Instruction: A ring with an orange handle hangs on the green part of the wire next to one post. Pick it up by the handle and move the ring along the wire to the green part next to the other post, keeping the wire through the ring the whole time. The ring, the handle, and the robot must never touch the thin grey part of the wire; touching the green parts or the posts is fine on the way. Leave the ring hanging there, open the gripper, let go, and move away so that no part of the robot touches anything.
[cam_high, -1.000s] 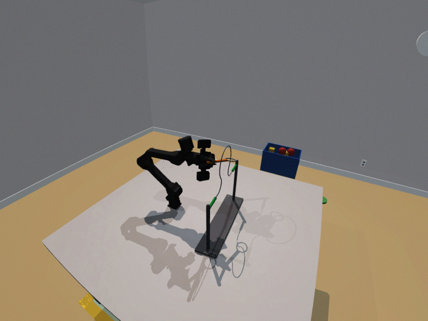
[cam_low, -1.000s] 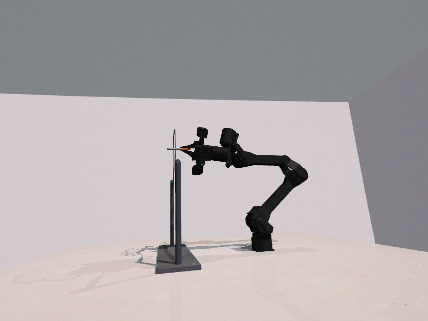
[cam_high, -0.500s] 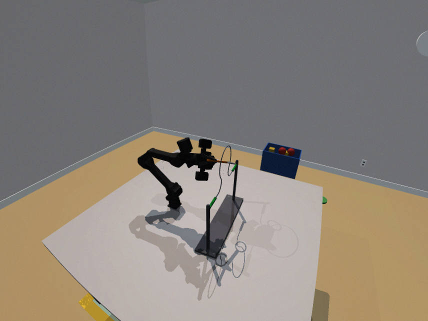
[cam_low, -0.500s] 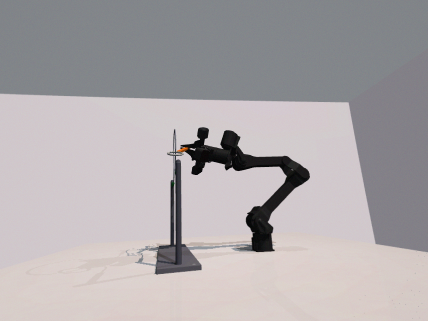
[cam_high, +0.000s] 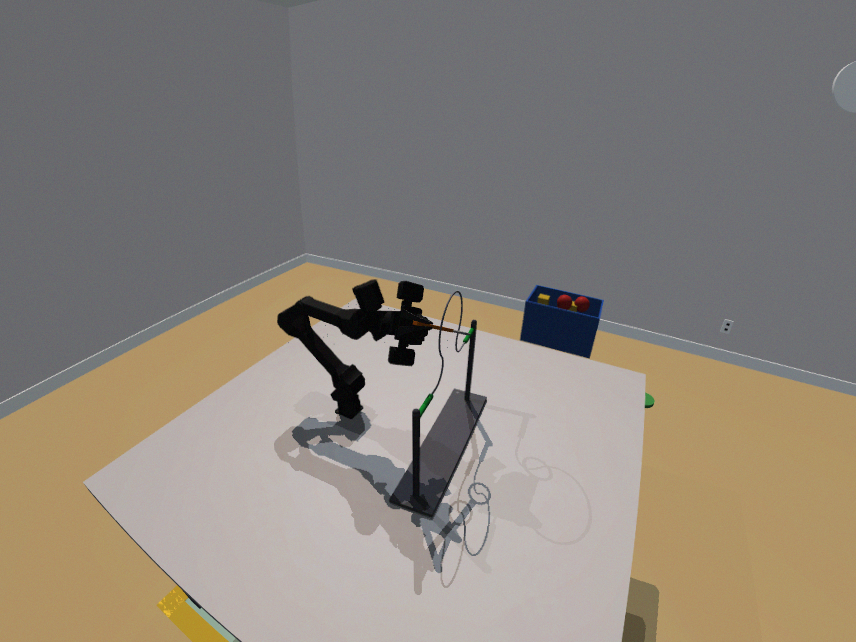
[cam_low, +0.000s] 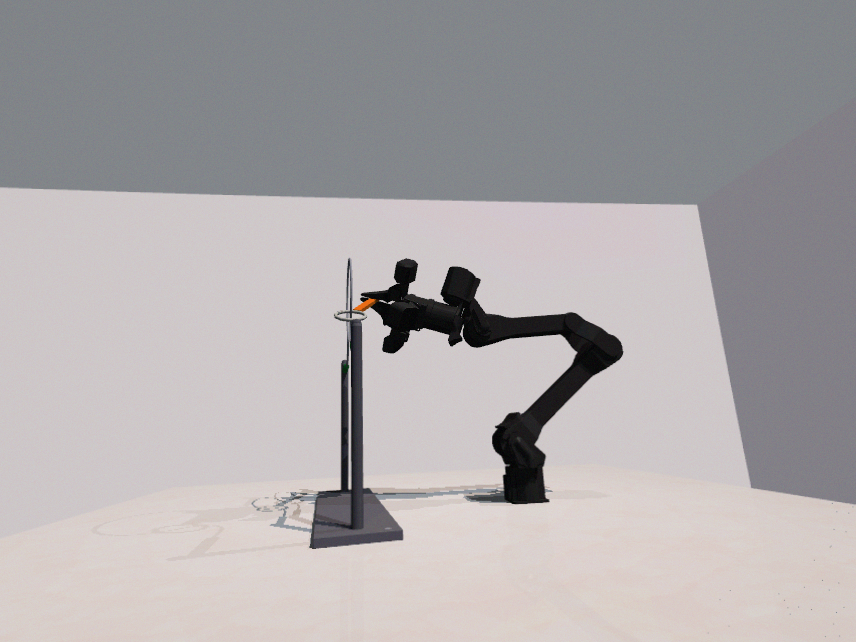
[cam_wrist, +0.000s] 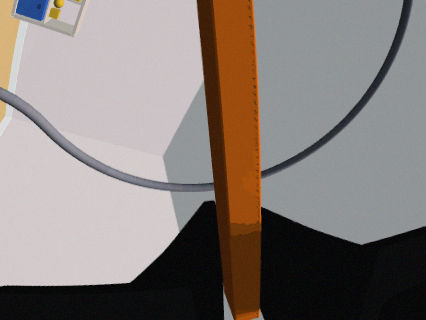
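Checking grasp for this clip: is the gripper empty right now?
No, the gripper is shut on the orange handle, which runs up between its dark fingers in the wrist view.

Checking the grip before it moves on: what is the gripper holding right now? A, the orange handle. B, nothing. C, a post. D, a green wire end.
A: the gripper is shut on the orange handle, which runs out from between its fingers.
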